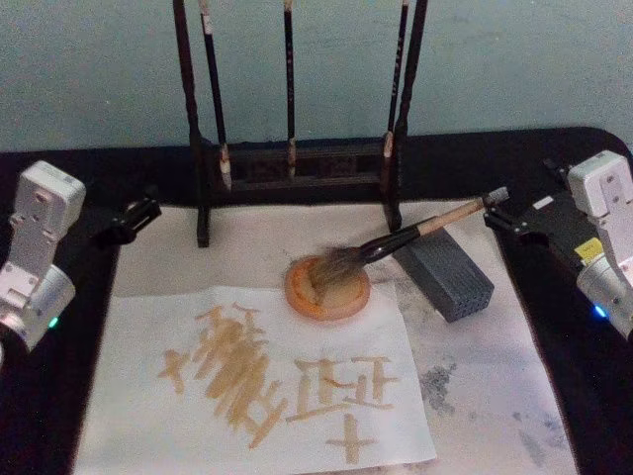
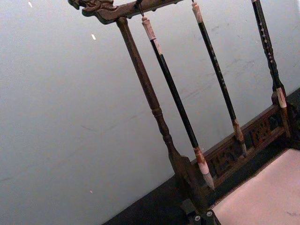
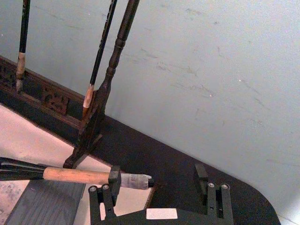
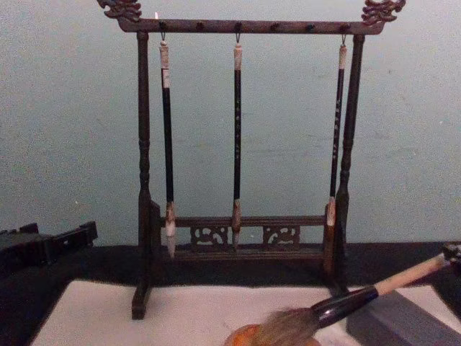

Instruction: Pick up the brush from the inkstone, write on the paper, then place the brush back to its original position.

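Brush: the brush (image 1: 425, 229) lies slanted, with its bristles in the inkstone (image 1: 341, 313) and its handle running up and right from the inkstone across a grey block (image 1: 450, 272).
Right gripper: the right gripper (image 3: 158, 172) is at the handle's far end, well right of the inkstone. Its jaws stand wide apart and clamp nothing. The whitish handle tip sits between them, close against one finger (image 3: 115, 178), and whether they touch cannot be told.
Left gripper: the left gripper (image 1: 134, 220) is parked well left of the inkstone. It is open.
Paper: the paper (image 1: 138, 336) lies flat just in front of the inkstone and carries broad tan strokes (image 1: 237, 366) forming characters.
Done, by the look of it: the writing is on the sheet, and the brush is down on the inkstone rather than held.
Left: probably only drawing the right arm clear of the handle. An open gripper at the handle would also fit a pick-up not yet made, so this is uncertain.
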Robot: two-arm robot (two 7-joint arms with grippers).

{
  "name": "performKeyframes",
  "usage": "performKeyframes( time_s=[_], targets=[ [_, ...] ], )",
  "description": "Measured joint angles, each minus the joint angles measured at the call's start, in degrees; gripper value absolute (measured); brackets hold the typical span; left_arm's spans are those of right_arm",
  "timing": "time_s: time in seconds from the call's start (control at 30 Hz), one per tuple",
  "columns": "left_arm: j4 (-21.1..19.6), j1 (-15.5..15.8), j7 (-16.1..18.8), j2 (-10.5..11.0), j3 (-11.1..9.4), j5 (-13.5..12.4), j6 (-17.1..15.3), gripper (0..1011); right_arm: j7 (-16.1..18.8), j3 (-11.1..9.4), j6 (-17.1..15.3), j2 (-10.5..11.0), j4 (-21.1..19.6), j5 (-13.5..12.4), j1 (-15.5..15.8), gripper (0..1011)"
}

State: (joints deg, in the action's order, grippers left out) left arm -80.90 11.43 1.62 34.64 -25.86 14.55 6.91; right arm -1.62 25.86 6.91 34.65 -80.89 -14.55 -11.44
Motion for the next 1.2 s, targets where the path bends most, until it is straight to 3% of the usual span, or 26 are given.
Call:
performKeyframes(
  time_s=[0.5, 0.73, 0.93, 1.17, 1.2],
  targets=[
    [0.0, 0.0, 0.0, 0.0, 0.0, 0.0, 0.0, 1002, 0.34, -0.2, 0.0, -0.08, 0.01, -0.2, 0.01, 1001],
    [0.0, 0.0, 0.0, 0.0, 0.0, 0.0, 0.0, 1002, 3.56, -2.56, -0.66, -0.47, -1.21, -3.72, 1.21, 1001],
    [0.0, 0.0, 0.0, 0.0, 0.0, 0.0, 0.0, 1002, 7.15, -6.11, -1.47, -0.22, -4.46, -9.4, 4.5, 1001],
    [0.0, 0.0, 0.0, 0.0, 0.0, 0.0, 0.0, 1002, 9.66, -9.01, -1.95, -0.31, -6.96, -13.9, 7.55, 1001],
    [0.0, 0.0, 0.0, 0.0, 0.0, 0.0, 0.0, 1002, 10.82, -9.8, -2.21, -0.49, -7.34, -15.66, 8.25, 1001]
  ],
)
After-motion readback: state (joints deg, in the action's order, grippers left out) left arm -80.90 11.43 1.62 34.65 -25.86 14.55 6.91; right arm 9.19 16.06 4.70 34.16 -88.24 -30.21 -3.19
